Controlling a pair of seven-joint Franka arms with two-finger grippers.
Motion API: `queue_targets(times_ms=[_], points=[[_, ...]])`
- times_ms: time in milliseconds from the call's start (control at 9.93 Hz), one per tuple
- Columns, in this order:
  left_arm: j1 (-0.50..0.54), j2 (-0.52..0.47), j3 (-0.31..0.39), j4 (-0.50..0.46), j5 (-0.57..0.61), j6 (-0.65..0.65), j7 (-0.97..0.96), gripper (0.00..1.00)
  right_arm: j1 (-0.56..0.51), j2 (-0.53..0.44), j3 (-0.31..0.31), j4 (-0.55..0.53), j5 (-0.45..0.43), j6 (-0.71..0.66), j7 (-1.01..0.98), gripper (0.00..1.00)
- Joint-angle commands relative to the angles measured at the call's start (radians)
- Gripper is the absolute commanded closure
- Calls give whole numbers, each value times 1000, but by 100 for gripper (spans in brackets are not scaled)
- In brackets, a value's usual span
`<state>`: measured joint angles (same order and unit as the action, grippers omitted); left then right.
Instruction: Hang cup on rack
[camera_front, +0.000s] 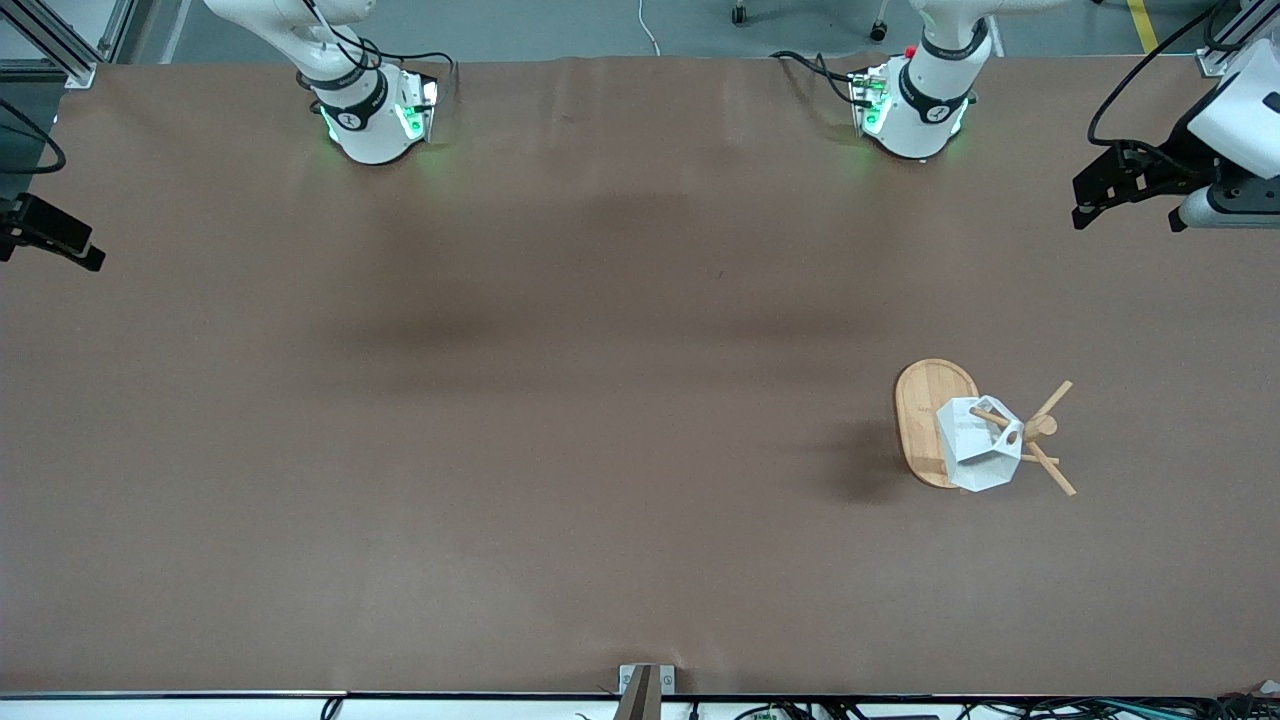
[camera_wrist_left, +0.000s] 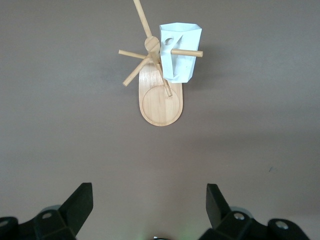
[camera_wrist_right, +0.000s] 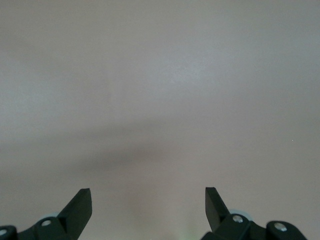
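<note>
Fingers released on both left gripper (camera_wrist_left: 147, 205) & right gripper (camera_wrist_right: 147, 205); cup (camera_front: 978, 445) hangs on rack (camera_front: 925, 420), task looks done, arms wait.

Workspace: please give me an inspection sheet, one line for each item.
Surface: table under brown cover, bare.
Job's things: cup hangs by its handle hole on a peg of the rack, toward the left arm's end.
Clutter: nothing seen.
Grippers: left gripper open, holds nothing; right gripper open, holds nothing.
Cables: black cables at both arm bases.
Surroundings: grey floor, frame posts at corners.
</note>
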<state>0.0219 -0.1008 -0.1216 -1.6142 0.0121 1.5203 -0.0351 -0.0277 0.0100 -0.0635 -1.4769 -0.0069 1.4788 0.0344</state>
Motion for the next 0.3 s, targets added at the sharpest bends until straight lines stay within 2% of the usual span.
queue_targets(times_ms=[0, 201], points=[[-5, 0, 11, -30, -15, -2, 9, 0, -14, 2, 7, 6, -7, -5, -10, 0], [-2, 0, 13, -32, -49, -2, 7, 0, -14, 2, 8, 6, -7, -5, -10, 0]])
